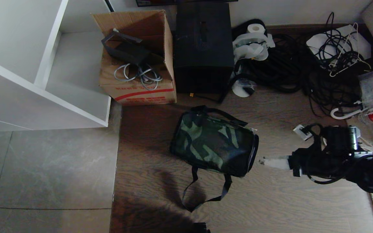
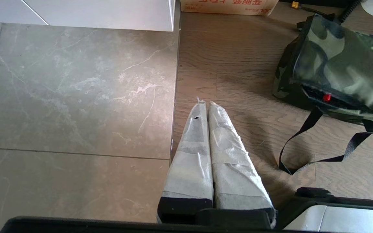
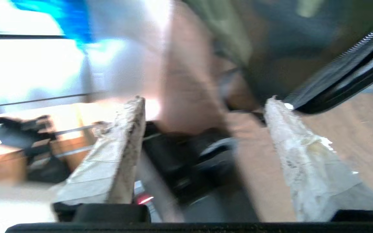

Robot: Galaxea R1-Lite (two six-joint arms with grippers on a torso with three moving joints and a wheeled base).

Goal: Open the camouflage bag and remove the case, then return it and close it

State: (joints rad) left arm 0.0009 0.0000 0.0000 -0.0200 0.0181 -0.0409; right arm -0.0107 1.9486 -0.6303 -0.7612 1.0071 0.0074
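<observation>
The camouflage bag [image 1: 214, 142] lies on the wood floor with its lid down, though a red latch peeks through one side gap — closing looks nearly done. The right gripper [image 1: 264, 160], fingers spread and empty, sits just beside the bag's end; bare floor surrounds it. The left gripper [image 2: 205, 104] is pressed together, parked.

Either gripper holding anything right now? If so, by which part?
Nothing held. Right gripper is open with only air between its fingers, beside the camouflage bag. Left gripper is shut on nothing, parked over the floor.
</observation>
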